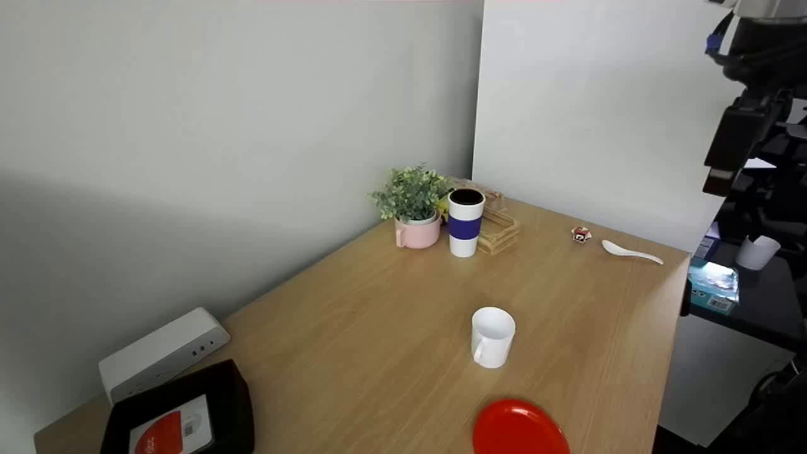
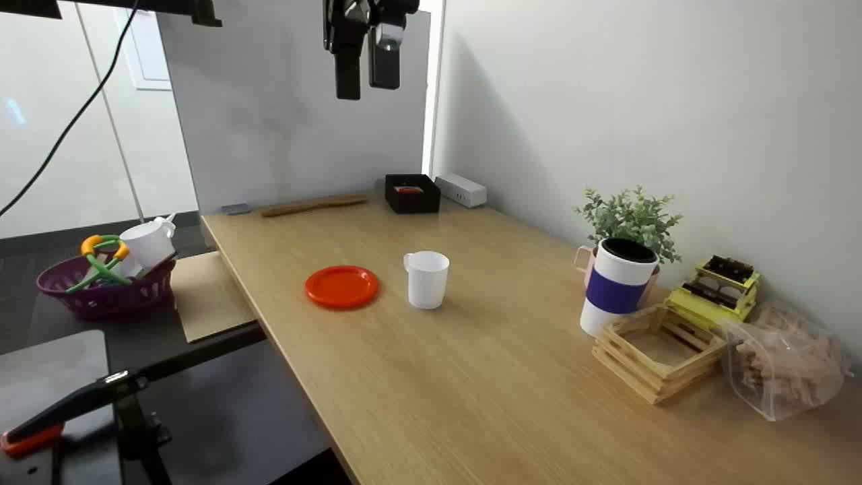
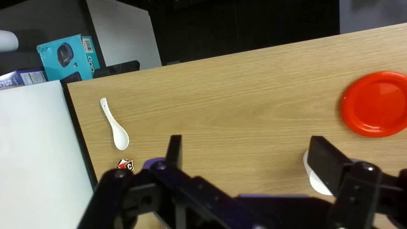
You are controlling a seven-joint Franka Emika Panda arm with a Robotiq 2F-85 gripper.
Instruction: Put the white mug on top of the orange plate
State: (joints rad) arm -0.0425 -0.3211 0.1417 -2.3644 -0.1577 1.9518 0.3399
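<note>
Black claw (image 2: 366, 91): jaws apart, top of an exterior view
White cylindrical mug (image 2: 427, 281): upright, centre
Round red-orange plate (image 2: 342, 287): left of centre

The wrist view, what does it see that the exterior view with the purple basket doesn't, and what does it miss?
Of those two, only the wrist view shows the white soup spoon and the turquoise box. Only that exterior view shows the purple basket and the black open box. Both show the open pincer, the wooden table, and on it the red-orange plate and the white mug, partly hidden behind a pincer finger in the wrist view.
</note>
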